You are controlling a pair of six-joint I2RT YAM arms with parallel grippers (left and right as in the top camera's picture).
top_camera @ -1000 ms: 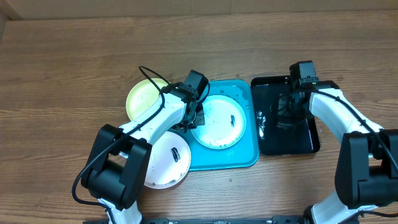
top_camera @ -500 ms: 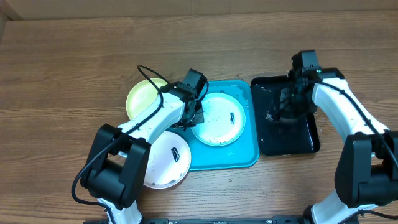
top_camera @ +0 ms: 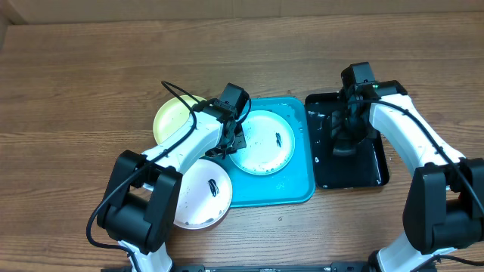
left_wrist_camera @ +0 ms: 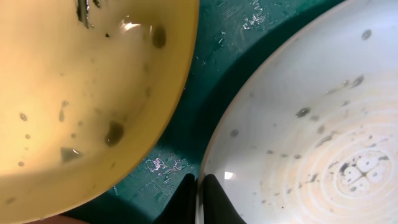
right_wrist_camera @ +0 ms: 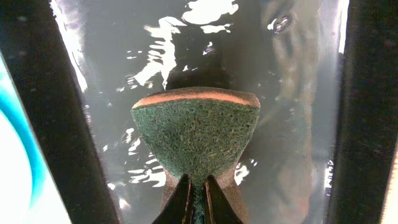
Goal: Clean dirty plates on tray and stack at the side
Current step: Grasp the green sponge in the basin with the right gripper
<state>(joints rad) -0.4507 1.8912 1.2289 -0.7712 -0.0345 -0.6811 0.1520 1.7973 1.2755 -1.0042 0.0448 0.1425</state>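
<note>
On the table point(top_camera: 76, 75), a large tray point(top_camera: 295, 189) is set, with a smaller tray point(top_camera: 374, 170) just beside it on the right. One plate point(top_camera: 265, 147) lies in the large tray, its left rim pinched by the left end effector point(left_wrist_camera: 199, 199). A second plate point(top_camera: 170, 121) is placed at the large tray's back left corner, and a third plate point(top_camera: 198, 198) at its front left corner. A sponge point(right_wrist_camera: 196, 134), gripped by the right end effector point(right_wrist_camera: 198, 199), is held in the smaller tray.
</note>
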